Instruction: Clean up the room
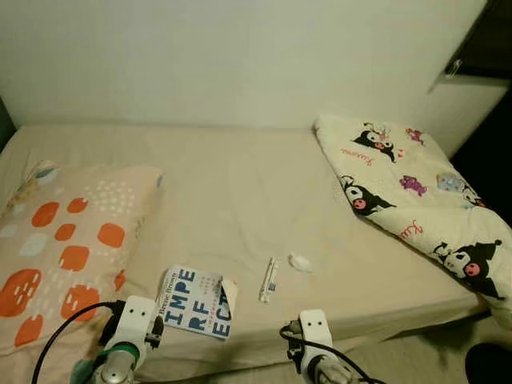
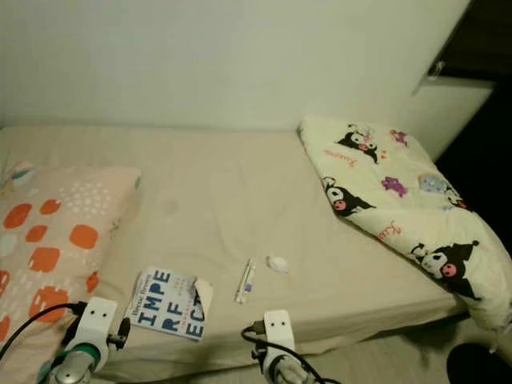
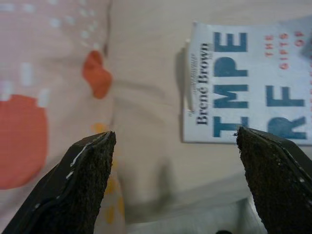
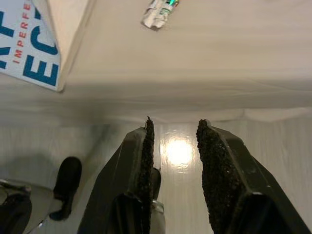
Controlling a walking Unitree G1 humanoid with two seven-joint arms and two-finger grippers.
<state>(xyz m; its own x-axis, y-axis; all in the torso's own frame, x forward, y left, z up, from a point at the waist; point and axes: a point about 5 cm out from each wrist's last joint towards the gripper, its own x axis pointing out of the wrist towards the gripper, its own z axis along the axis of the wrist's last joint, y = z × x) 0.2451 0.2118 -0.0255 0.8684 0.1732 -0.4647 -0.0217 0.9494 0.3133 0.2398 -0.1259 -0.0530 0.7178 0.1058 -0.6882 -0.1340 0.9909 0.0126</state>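
A bed with a beige sheet lies before me. Near its front edge rests a white book with blue letters, one cover corner folded up. A small tube and a small white crumpled thing sit just right of the book. My left gripper hovers open over the sheet between the pillow and the book, holding nothing. My right gripper hangs in front of the bed's edge over the floor, its fingers slightly apart and empty, with the tube beyond them.
A pillow with orange spots covers the bed's left part. A cream blanket with cartoon prints is heaped on the right and hangs over the right edge. A pale wall backs the bed. Glossy floor lies below the front edge.
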